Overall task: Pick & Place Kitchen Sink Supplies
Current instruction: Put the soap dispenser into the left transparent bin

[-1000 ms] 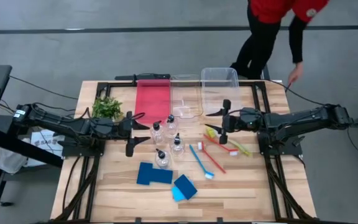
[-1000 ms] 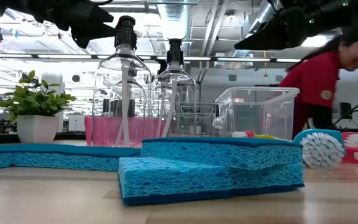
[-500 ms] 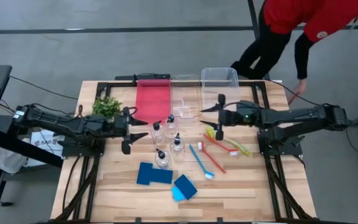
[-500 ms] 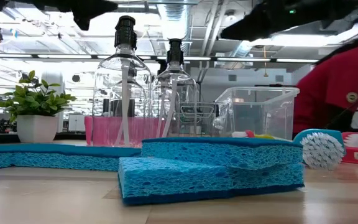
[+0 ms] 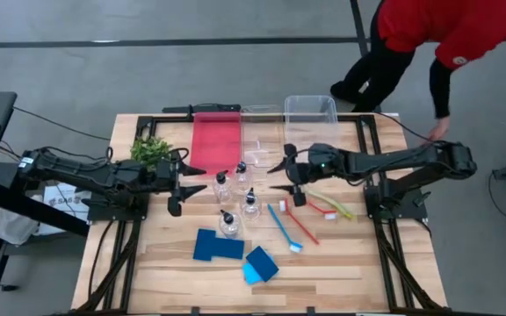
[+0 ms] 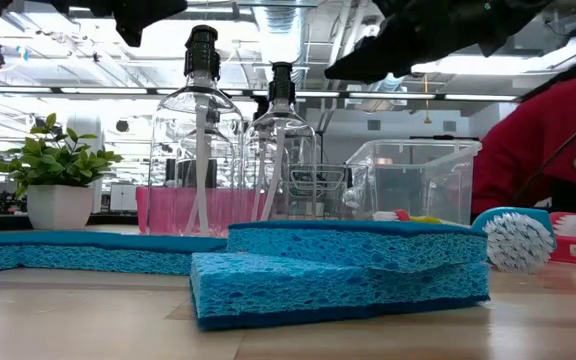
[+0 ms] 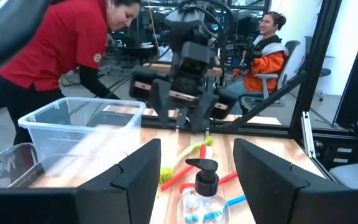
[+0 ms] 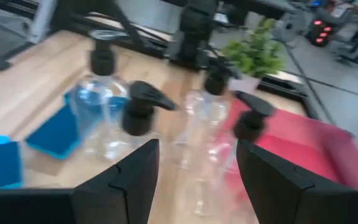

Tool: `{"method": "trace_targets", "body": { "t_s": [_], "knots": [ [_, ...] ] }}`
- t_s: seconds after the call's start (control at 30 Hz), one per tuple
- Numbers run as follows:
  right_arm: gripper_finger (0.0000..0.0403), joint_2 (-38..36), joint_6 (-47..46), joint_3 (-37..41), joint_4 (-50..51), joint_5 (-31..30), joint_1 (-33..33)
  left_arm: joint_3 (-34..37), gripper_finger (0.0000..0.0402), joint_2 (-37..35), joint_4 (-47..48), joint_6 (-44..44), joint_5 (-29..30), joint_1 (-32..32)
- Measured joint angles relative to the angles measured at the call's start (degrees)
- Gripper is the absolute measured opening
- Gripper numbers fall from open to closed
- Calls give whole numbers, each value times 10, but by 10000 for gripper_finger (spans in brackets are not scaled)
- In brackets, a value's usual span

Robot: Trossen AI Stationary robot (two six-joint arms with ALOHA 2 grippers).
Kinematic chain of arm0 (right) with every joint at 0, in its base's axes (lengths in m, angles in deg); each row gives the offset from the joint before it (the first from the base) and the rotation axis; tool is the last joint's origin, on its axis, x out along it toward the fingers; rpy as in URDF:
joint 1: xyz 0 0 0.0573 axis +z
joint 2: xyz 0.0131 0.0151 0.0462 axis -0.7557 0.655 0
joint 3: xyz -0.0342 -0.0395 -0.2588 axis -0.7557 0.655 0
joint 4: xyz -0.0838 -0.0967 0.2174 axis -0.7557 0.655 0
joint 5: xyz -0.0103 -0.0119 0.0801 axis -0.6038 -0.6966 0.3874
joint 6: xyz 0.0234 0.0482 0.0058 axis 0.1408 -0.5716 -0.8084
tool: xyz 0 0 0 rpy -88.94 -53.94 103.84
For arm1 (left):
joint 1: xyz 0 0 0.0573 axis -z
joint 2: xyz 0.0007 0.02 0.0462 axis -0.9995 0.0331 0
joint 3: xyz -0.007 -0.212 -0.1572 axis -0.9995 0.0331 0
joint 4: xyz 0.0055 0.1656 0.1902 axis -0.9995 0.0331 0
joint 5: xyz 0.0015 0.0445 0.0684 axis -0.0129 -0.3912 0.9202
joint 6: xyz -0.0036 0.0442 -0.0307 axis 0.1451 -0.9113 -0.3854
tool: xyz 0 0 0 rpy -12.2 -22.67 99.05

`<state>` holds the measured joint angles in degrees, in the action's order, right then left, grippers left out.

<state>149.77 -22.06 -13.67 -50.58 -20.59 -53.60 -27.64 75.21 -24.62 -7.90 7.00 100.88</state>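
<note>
Several clear pump bottles (image 5: 235, 197) stand upright in a cluster at mid-table; the low view shows two of these bottles (image 6: 200, 130). A dark sponge (image 5: 216, 246) and a light blue sponge (image 5: 260, 263) lie flat near the front edge. Blue (image 5: 284, 226), red (image 5: 302, 221) and yellow-green (image 5: 325, 204) brushes lie flat to the bottles' right. My left gripper (image 5: 191, 184) hovers open just left of the bottles. My right gripper (image 5: 278, 178) hovers open just right of them, above the brushes, with the bottles (image 8: 142, 118) ahead of its fingers. Neither holds anything.
A leafy plant (image 5: 151, 151) stands at the far left. A red bin (image 5: 215, 140) and two clear bins (image 5: 310, 118) sit along the far edge. A person in a red top (image 5: 446, 35) bends down beyond the table's far right corner.
My right gripper has moved toward the table's left, from above the brush handles to close beside the bottles, tipping slightly downward. My left gripper has risen a little. The person has shifted further right behind the table.
</note>
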Motion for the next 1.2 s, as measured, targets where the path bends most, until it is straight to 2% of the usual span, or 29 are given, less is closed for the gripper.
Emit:
{"method": "trace_targets", "body": {
  "t_s": [0.2,0.37,0.47,0.57,0.73,0.97,1.2],
  "knots": [
    [210,14,-16,0,-3,-11,33,0,205,1,0,0,0,0],
    [210,11,-42,1,-7,-67,41,0,205,-9,0,-20,1,0],
    [214,9,-70,0,-17,-96,41,0,205,-29,0,-31,37,0],
    [225,9,-82,1,-5,-97,41,0,205,-54,6,-32,75,0],
    [241,14,-113,1,2,-95,41,0,205,-79,63,-56,70,0],
    [239,35,-121,-1,-17,-97,44,0,205,-80,132,-56,69,0],
    [241,61,-163,1,-20,-112,54,0,205,-83,151,-34,69,0]
  ]
}}
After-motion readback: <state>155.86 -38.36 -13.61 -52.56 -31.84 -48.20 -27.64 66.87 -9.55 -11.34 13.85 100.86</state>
